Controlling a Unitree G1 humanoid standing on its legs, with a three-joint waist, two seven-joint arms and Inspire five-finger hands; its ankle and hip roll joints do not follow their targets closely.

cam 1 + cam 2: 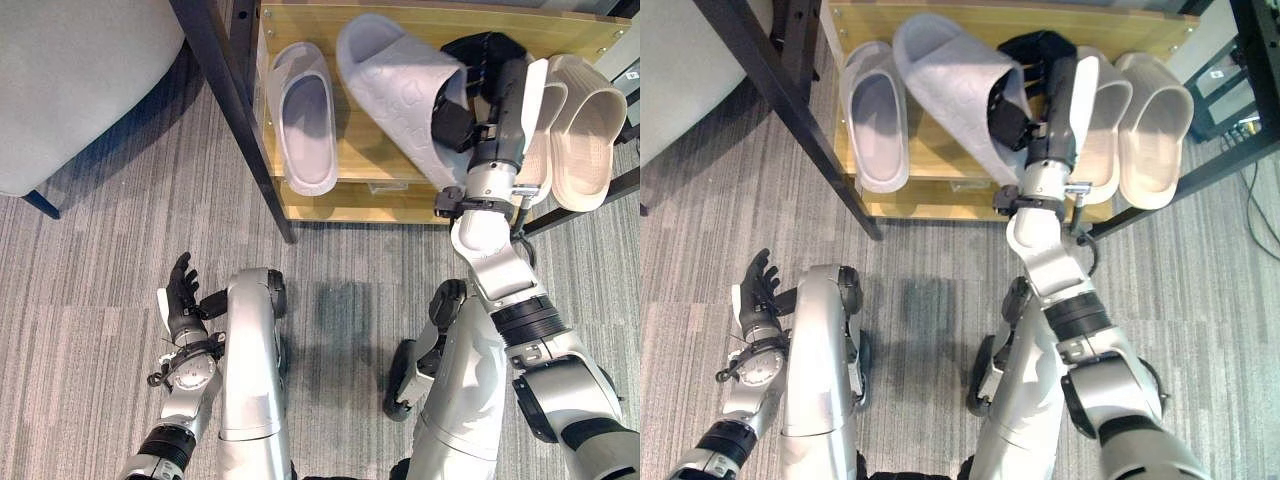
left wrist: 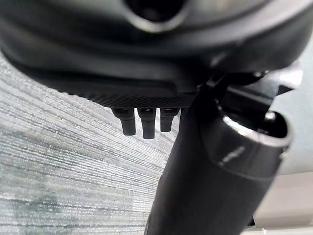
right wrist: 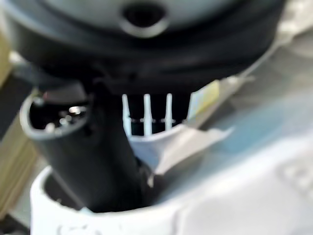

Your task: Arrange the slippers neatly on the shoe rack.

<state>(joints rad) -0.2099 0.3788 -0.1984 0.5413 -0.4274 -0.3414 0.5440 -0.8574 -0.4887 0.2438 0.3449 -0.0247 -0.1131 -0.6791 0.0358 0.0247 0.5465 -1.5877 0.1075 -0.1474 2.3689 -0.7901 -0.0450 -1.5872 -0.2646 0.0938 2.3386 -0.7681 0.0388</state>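
The right robot hand (image 1: 478, 75) grips a pale grey moulded foam slipper (image 1: 400, 85), tilted strap-up over the wooden shoe rack shelf (image 1: 350, 200), while the left robot hand (image 1: 181, 296) hangs with relaxed fingers above ribbed grey carpet (image 1: 100, 270).

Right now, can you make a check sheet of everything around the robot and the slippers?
Surface: wooden shoe rack with black frame, on grey carpet.
Job's things: grey slipper lies flat on the rack; second grey slipper is tilted, strap side up, held above the rack; beige pair sits at the rack's right end.
Clutter: nothing seen.
Hands: right hand grips the tilted slipper; left hand is open, low over the carpet.
Cables: black cables on the carpet, right of the rack.
Surroundings: grey seat left of the rack.
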